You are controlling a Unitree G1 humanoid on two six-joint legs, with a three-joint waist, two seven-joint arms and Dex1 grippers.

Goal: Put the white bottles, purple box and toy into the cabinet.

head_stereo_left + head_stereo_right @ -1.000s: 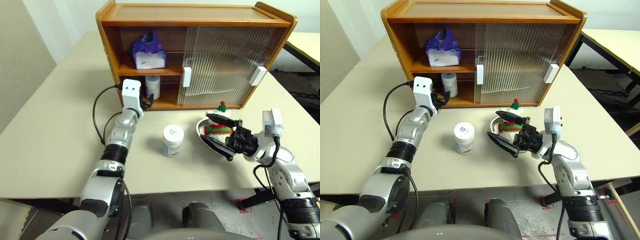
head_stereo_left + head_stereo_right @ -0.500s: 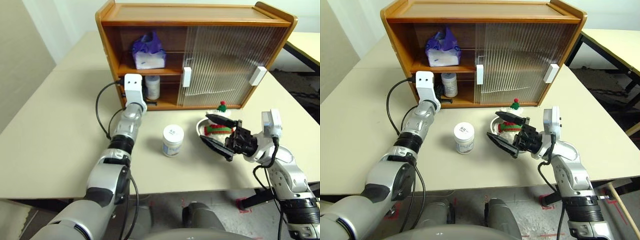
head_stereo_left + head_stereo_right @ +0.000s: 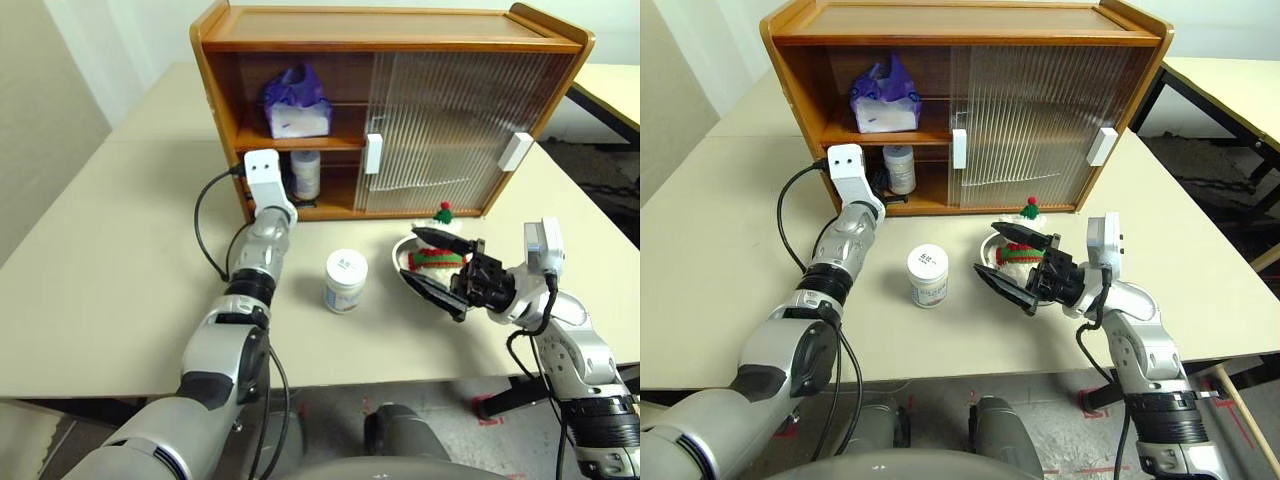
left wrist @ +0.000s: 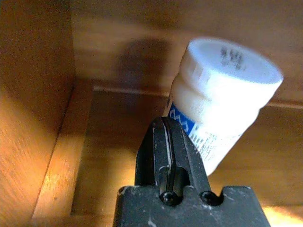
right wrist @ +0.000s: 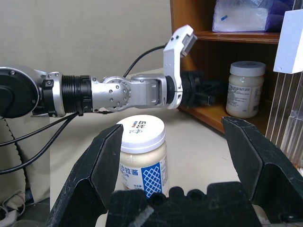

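Inside the wooden cabinet (image 3: 400, 45), one white bottle (image 3: 305, 173) stands on the bottom board of the open left compartment, and the purple box (image 3: 296, 103) sits on the shelf above it. Both ribbed sliding doors (image 3: 450, 125) cover the right part of the cabinet. Reaching into that lower compartment, the left tool (image 4: 171, 156) has its two black fingers pressed together with nothing between them, just beside the bottle there. A second white bottle (image 3: 346, 280) stands upright on the desk (image 3: 100, 260), in front of the cabinet and between the two arms. Farther right, the toy (image 3: 436, 250), in red and green stripes, lies in a white bowl (image 3: 405, 268) on the desk. Over that bowl the right tool (image 3: 438, 268) hangs with its fingers spread wide and empty.
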